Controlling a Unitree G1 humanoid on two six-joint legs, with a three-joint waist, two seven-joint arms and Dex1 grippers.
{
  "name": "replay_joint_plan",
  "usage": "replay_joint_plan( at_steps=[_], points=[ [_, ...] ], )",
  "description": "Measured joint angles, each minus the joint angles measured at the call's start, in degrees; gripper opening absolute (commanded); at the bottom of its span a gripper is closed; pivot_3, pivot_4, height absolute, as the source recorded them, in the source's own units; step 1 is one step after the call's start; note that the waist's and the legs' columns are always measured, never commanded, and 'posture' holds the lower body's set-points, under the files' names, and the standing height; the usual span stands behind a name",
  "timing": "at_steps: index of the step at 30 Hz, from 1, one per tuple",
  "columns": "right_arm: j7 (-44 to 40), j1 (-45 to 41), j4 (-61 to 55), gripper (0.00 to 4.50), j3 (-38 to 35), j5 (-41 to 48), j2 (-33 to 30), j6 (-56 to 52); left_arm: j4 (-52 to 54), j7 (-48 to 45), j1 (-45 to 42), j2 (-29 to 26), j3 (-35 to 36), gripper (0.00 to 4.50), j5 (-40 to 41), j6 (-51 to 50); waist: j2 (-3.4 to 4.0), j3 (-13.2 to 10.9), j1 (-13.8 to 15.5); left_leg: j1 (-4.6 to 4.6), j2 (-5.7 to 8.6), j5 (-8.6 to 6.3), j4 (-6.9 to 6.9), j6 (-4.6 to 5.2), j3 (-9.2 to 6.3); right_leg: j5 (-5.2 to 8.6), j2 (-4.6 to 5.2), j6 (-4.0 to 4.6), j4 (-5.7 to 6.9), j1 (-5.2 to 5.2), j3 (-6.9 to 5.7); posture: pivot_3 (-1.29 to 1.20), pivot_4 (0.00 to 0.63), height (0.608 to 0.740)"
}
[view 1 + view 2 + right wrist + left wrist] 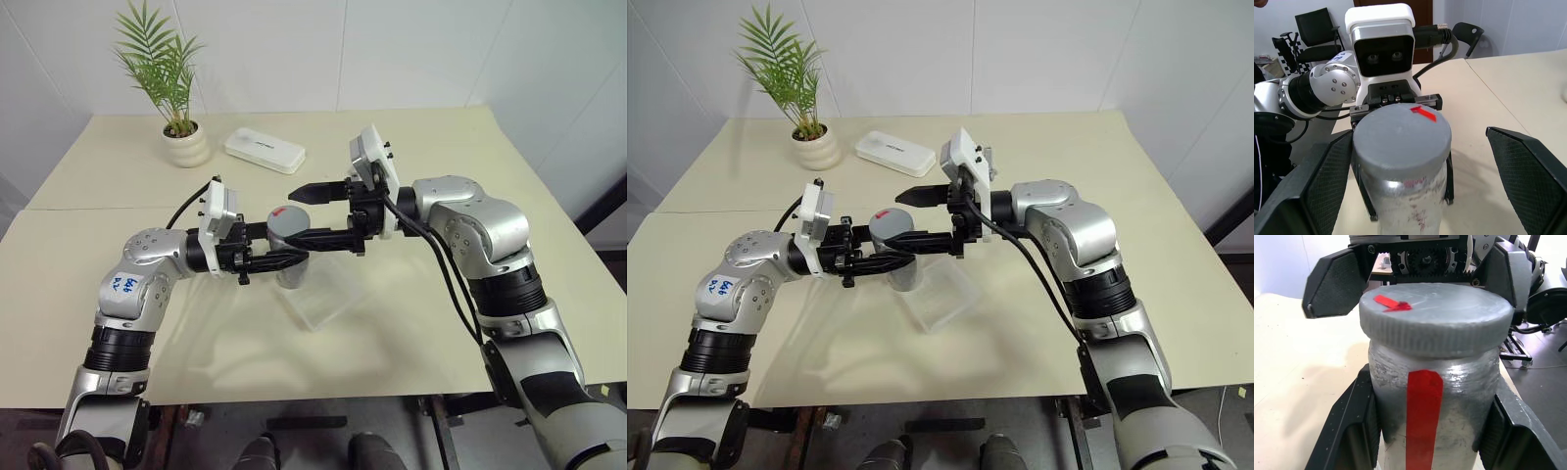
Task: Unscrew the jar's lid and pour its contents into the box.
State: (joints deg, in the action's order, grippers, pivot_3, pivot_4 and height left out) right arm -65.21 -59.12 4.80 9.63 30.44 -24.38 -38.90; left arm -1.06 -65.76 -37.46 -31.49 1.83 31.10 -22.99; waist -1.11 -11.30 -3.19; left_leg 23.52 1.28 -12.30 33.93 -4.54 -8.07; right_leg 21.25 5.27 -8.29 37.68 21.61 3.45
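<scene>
We hold the jar (1435, 396) in our left gripper (279, 260), whose two black fingers are clamped on the silvery body just below the cap, one on either side of the red stripe, so the jar stands upright and lifted off the table (411, 333). Its lid (1436, 316), a flat grey cap with a small red mark, is still screwed on, and our right gripper (312, 213) faces it from the opposite side with its fingers spread wide, one on each side of the lid and not yet touching it. We judge the jar stiff and light, its contents hidden inside; the metal-look wall may be slick, so the left grip should stay firm on the body. The ribbed edge of the lid looks like the best place to pinch for turning. Just below and beyond the held jar lies the clear plastic box (328, 299) on the table. Farther off, past the right gripper, rest a white oblong case (264, 150) and a potted palm (182, 127).
</scene>
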Motion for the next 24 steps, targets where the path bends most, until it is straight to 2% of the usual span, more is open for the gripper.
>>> replay_joint_plan(
  at_steps=[15,24],
  points=[
    [-0.2,1.5,-0.9,4.48,-1.1,1.3,-1.1,-2.3,0.2,-0.2,0.0,-0.1,0.1,2.05,0.1,0.0,0.00,0.0,0.0,0.00,0.00,0.00,0.00,0.00,0.00,0.00,0.00,0.00,0.00,0.00,0.00,0.00,0.150,0.740],
    [1.1,1.5,-1.9,4.48,-1.2,2.0,1.0,-3.9,0.6,-0.7,0.0,-0.3,0.6,2.05,0.5,0.0,0.00,0.0,0.1,0.00,0.00,0.00,0.00,0.00,0.00,0.00,0.01,0.00,0.00,0.00,0.00,0.00,0.150,0.740]
  ],
)
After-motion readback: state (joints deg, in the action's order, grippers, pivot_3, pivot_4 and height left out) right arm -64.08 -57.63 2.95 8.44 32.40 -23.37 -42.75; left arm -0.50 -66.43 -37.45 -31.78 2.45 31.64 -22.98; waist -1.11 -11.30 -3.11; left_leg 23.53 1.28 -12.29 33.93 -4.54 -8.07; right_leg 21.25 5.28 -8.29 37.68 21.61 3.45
